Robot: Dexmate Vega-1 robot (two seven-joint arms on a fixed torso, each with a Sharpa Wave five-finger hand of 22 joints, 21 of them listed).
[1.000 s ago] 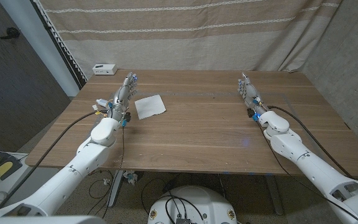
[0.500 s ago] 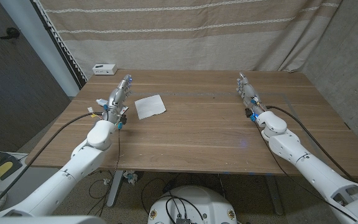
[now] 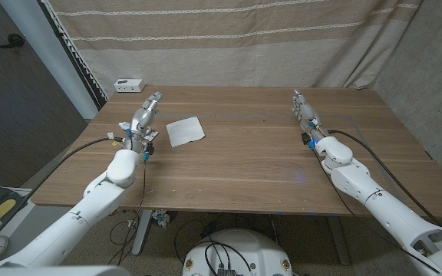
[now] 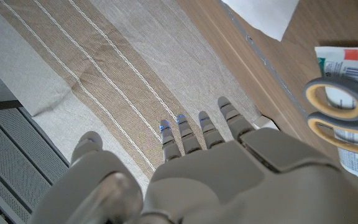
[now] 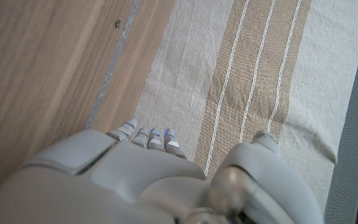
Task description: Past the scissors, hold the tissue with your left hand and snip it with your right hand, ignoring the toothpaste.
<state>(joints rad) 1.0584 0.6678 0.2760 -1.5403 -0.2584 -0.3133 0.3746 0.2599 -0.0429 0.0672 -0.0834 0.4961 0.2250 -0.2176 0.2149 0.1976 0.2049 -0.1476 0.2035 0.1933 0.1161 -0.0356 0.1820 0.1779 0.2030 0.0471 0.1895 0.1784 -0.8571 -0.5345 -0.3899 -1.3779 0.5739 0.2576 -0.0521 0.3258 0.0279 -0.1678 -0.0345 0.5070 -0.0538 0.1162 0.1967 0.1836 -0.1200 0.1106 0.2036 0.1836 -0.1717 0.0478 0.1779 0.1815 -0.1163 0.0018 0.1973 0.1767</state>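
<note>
White tissue [image 3: 185, 131] x1 | scissors [image 4: 344, 109] x1 | toothpaste [image 4: 347, 112] x1, seemingly | both hands empty, fingers extended

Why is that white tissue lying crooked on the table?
The tissue lies flat but turned at an angle to the table edge. Nothing looks spilled or broken; both hands are away from it.

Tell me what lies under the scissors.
In the left wrist view, the scissors lie over the toothpaste. Its middle is covered by their handles; the blades are out of frame.
</note>
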